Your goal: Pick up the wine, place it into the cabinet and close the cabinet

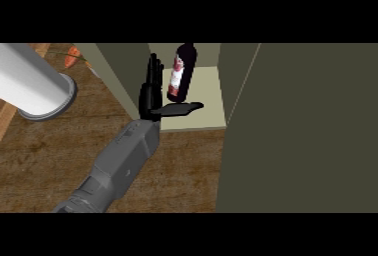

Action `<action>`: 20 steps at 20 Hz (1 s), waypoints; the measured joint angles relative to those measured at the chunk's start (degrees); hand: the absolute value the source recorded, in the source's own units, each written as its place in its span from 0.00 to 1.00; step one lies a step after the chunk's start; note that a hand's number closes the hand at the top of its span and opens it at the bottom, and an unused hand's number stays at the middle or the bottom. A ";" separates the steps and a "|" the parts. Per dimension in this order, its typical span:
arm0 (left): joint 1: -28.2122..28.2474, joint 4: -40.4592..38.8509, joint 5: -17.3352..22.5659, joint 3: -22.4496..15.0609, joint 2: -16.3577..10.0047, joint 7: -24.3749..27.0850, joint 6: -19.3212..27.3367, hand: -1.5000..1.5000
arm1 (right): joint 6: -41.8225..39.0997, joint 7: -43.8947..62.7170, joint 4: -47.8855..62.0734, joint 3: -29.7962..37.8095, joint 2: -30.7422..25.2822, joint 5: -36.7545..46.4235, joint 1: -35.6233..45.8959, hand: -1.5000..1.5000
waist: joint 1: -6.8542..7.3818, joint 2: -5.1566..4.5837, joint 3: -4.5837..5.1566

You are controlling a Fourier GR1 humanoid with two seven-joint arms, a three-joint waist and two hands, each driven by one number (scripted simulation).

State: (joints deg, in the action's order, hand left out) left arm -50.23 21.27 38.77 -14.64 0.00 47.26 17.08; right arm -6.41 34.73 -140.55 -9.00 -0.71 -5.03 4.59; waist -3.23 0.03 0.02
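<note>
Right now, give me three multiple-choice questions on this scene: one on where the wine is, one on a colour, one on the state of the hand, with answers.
1. Where is the wine bottle?
A) on the wooden counter, outside the cabinet
B) inside the cabinet, on the cabinet shelf
C) lifted over the counter in a hand

2. What colour is the big cylinder at the left?
A) white
B) blue
C) green

3. How is the left hand?
A) curled round the bottle
B) open, fingers straight
C) closed in a fist

Answers:
1 B, the bottle shows against the pale shelf between the cabinet's walls.
2 A, its side is white, with a grey rim.
3 B, its fingers point straight beside the bottle, with the thumb stuck out.
</note>
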 measured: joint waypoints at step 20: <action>30.03 52.51 -2.62 -26.70 -2.33 -9.77 25.47 0.00 | 0.30 0.84 -1.02 3.95 -1.63 0.46 -0.93 0.00 | 3.44 0.24 -0.05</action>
State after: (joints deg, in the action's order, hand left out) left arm -20.20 73.77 36.16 -41.34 -2.33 37.49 42.54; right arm -6.11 35.58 -141.56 -5.04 -2.34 -4.58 3.66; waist 0.20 0.27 -0.03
